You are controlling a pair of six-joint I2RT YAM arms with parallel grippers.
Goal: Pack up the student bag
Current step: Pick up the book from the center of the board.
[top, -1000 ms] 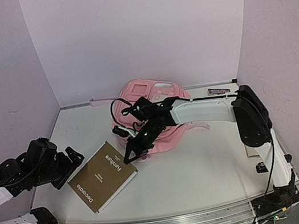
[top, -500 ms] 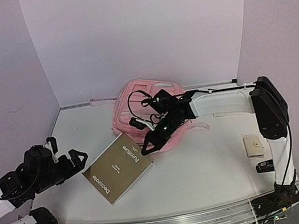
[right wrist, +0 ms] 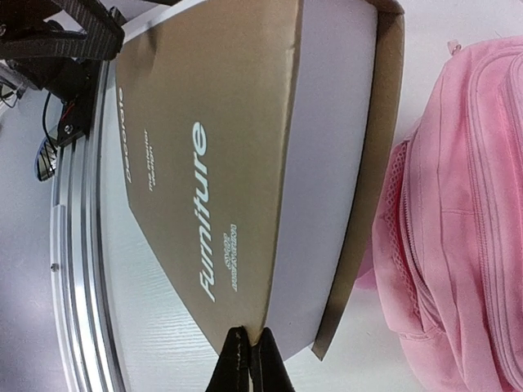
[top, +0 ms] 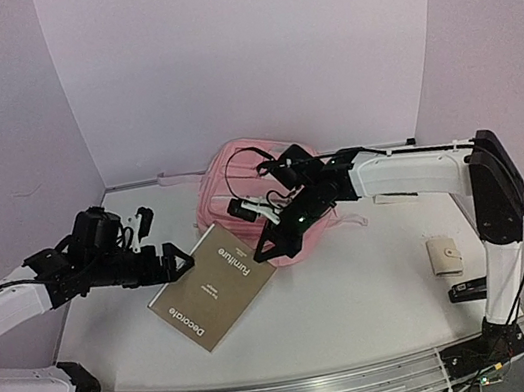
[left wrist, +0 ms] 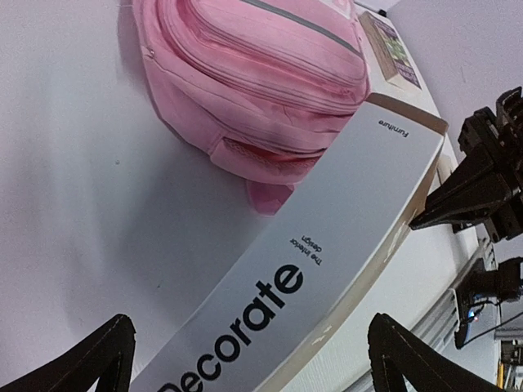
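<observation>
Book (top: 212, 286) beside student bag (top: 230, 173); I see left claw (top: 162, 241) gaping empty, right claw (top: 264, 253) pinched shut at its edge.

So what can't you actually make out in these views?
- Top of the student bag: top view, the right arm lies across it; left wrist view, cut off by the upper edge.
- Small print on the book: top view, too small.
- Black item by that arm's base: top view, too small to identify.
- Leaflet text: left wrist view, blurred.

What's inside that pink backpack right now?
Its inside is hidden: the student bag lies flat on the table, and no open pocket shows. Only its pink fabric and closed-looking zip lines are visible.
</observation>
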